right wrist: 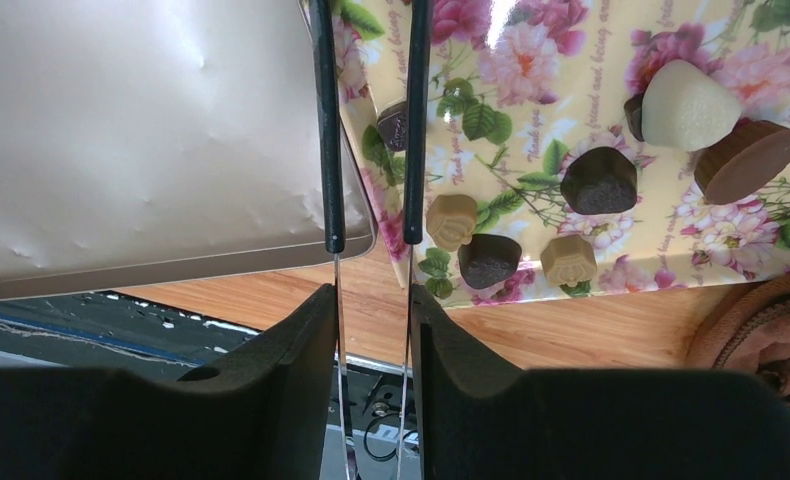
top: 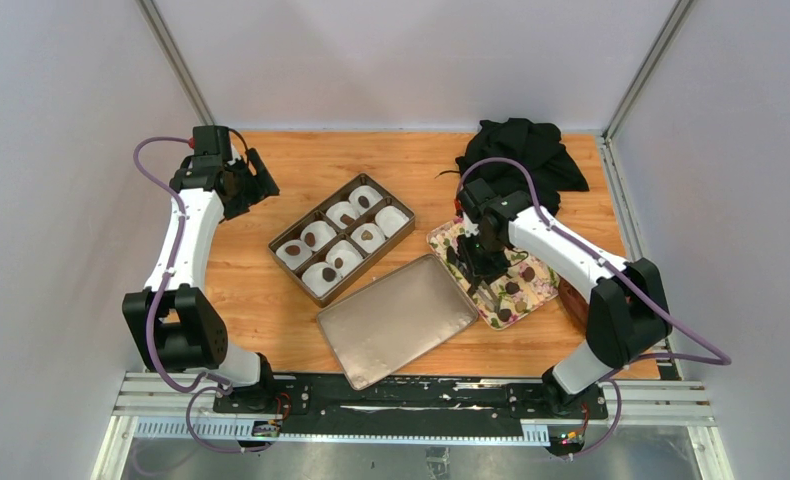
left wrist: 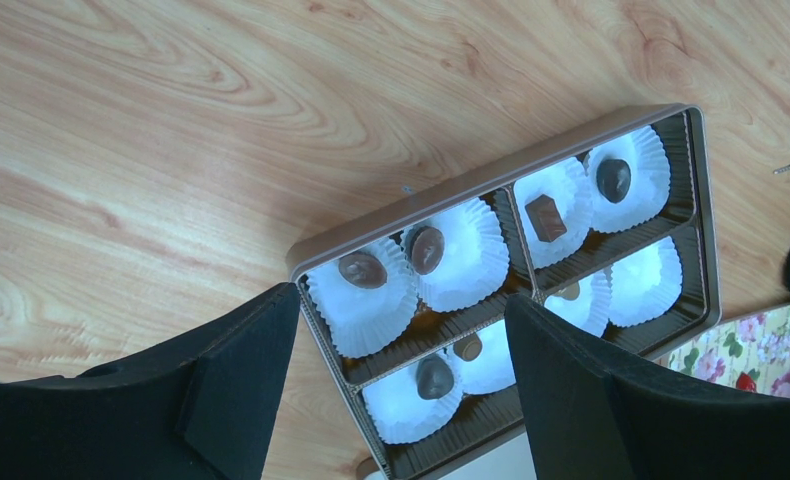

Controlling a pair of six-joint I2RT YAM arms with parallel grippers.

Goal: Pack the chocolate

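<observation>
Your right pincer (right wrist: 371,298) is clenched on a pair of tweezers (right wrist: 328,150). Their two black arms reach out over the edge of the flowered tray (right wrist: 531,40). One dark chocolate piece (right wrist: 391,125) lies on the tray between the tweezer arms, hard against one of them. You cannot tell from the wrist view whether the arms press it.

The other loose pieces lie on the same tray, all off to one side of the tweezers:
- A tan piece (right wrist: 452,220) sits just beside the nearer arm.
- A dark piece (right wrist: 489,260) and a second tan piece (right wrist: 569,260) lie a little further out.
- A dark heart (right wrist: 599,180), a white piece (right wrist: 686,105) and a milk-brown piece (right wrist: 746,160) lie well apart from the tool.

A flat metal lid (right wrist: 121,130) lies just beside the tray.

Your left pincer (left wrist: 399,300) is released, its jaws wide apart, and is well away from the tray. Its wrist view looks onto the compartment box (left wrist: 471,185), where several packed chocolates (left wrist: 362,268) sit in white paper cups (left wrist: 471,275).
</observation>
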